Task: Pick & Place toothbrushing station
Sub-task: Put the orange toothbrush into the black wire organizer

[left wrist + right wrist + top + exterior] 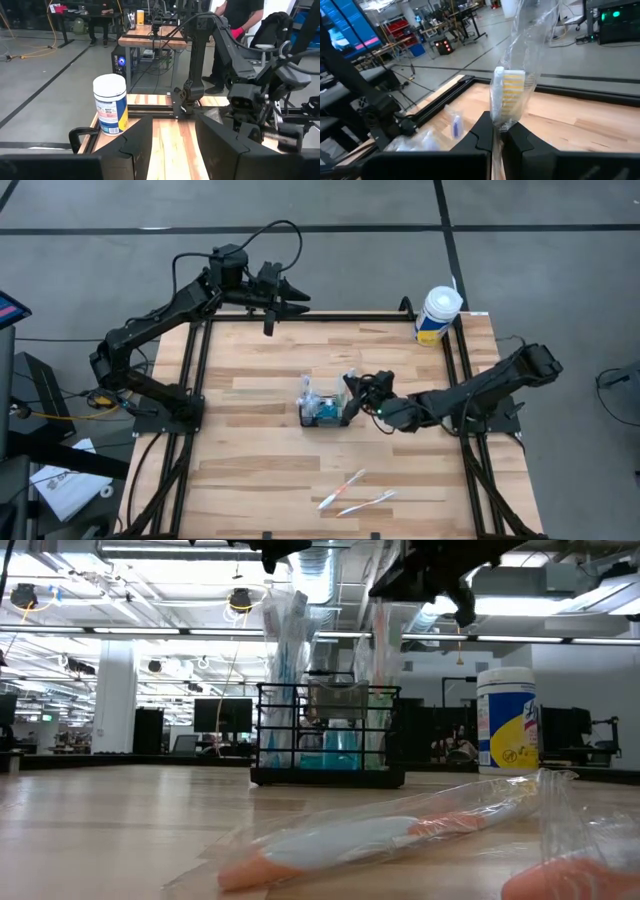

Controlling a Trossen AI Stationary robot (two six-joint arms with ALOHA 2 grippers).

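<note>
The toothbrushing station (324, 412) stands mid-tabletop (260, 470). Just beside it, a wrapped toothbrush (509, 95) is pinched in the right gripper (498, 131)'s clenched fingers; it should be lowered upright into a compartment. The left gripper (171, 145), fingers parted and empty, waits well behind the station.

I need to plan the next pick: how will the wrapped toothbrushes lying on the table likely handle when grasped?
The wrapped toothbrushes look light and thin, so probably easy to lift. Their clear, crinkled film sleeves may be slippery and crumple under the fingers. Lying flat on the table, they likely demand a low, precise pinch.
</note>
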